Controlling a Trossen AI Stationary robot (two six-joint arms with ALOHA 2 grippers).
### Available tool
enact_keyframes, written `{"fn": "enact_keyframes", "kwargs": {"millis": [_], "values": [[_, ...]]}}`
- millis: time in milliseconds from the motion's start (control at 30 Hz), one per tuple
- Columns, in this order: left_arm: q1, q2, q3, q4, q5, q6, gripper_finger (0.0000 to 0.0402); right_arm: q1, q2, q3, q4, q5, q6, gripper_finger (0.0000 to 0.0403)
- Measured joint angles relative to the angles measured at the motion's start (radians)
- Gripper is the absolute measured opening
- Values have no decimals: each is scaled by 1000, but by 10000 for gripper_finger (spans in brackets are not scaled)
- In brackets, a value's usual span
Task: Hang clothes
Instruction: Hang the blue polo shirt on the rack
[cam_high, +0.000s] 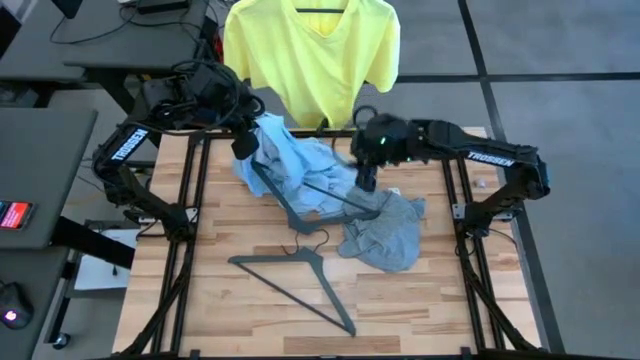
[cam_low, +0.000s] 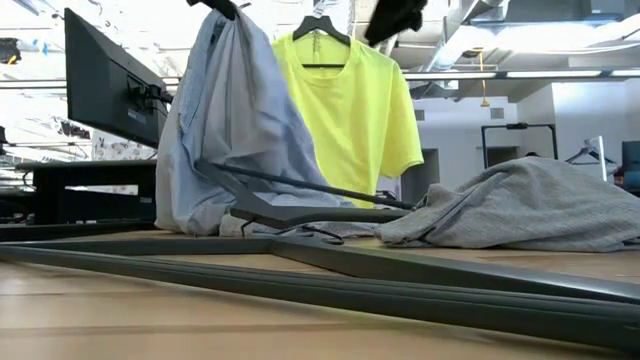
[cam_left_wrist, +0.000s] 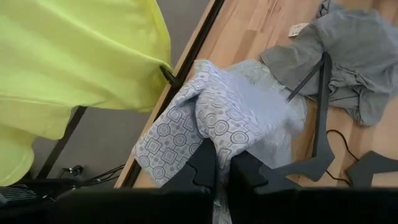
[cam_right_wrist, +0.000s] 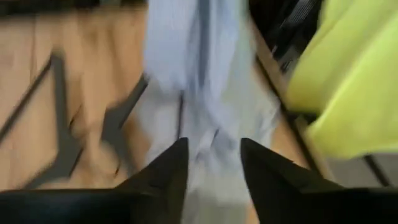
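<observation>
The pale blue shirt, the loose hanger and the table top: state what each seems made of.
Pale blue shirt: thin woven cloth, matte, with a printed geometric pattern; it drapes in soft folds from the shut left pincer.
Loose hanger: dark grey, probably plastic; slim rigid bars, dull sheen.
Table top: light wood planks, visible grain and seams.

"TROSSEN" is printed on the left arm (cam_high: 127, 144) and the right arm (cam_high: 490, 157).
</observation>
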Motion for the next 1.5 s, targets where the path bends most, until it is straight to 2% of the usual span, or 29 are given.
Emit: {"fn": "enact_keyframes", "kwargs": {"millis": [133, 267, 467, 700, 967, 1300, 1400, 1500], "values": [[0, 1, 0, 1, 3, 2, 0, 76, 51, -111, 50, -2, 16, 204], [0, 1, 0, 1, 4, -2, 0, 140, 144, -192, 149, -3, 7, 216], [-2, 1, 0, -15, 8, -1, 0, 203, 328, -202, 236, -2, -18, 215], [-4, 2, -1, -40, 9, 10, 0, 197, 476, -202, 262, 4, -15, 215], [-17, 1, -2, -47, 9, 31, 0, 163, 517, -199, 273, 16, -19, 205], [-43, 1, -2, -46, 8, 28, 0, 111, 515, -199, 282, 14, -48, 129], [-46, 1, -2, -46, 8, 20, 0, 106, 512, -200, 284, 13, -50, 130], [-48, 1, -2, -46, 8, 9, 0, 107, 512, -200, 283, 10, -73, 153]]}}
